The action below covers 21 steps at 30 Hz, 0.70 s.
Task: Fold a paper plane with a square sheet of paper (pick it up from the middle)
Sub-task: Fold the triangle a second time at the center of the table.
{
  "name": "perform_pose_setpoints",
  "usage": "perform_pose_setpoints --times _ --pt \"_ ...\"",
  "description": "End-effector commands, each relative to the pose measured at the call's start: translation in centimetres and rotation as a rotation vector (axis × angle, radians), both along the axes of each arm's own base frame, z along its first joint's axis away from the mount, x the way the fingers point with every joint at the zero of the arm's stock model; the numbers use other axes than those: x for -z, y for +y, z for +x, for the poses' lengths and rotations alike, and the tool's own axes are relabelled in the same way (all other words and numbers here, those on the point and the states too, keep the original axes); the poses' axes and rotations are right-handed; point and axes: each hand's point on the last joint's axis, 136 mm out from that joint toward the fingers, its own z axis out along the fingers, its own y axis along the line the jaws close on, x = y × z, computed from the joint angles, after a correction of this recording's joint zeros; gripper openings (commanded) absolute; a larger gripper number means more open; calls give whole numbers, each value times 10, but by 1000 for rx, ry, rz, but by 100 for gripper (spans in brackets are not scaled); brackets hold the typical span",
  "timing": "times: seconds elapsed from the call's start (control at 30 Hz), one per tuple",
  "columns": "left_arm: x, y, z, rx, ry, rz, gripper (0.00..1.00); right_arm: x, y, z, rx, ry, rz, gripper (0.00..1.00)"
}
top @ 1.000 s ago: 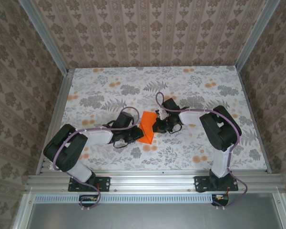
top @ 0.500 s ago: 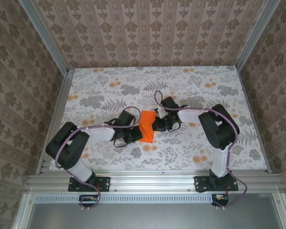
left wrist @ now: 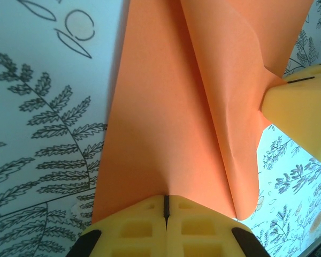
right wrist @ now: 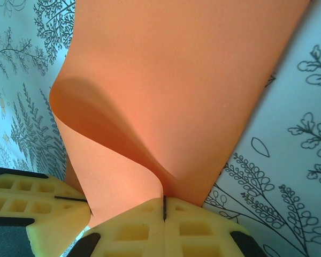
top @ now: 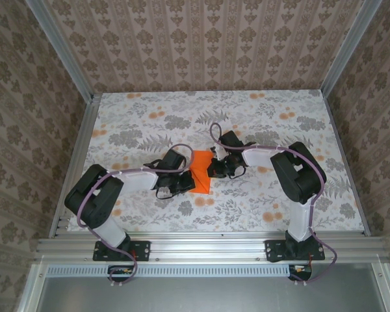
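Left tool and right tool clamp the square sheet of paper at opposite edges; I judge it light, floppy.

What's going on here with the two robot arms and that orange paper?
Two robot arms are handling the square sheet of paper near the middle of the table. The left gripper is pinched shut on one edge and the right gripper is pinched shut on the opposite edge. Between them the sheet bows and curls over in a soft bend, not a sharp crease, so it is far from a plane shape.
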Motion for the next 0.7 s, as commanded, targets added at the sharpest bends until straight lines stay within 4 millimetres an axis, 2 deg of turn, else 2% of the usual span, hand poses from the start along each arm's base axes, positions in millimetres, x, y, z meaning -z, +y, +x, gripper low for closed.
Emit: perform_pose_setpoints --times 0.0,0.67 --pt "24 14 -19 29 76 93 0 1 -4 3 -4 -16 -24 5" --pt "23 16 -20 41 77 109 0 -2 -10 11 39 -46 -28 5"
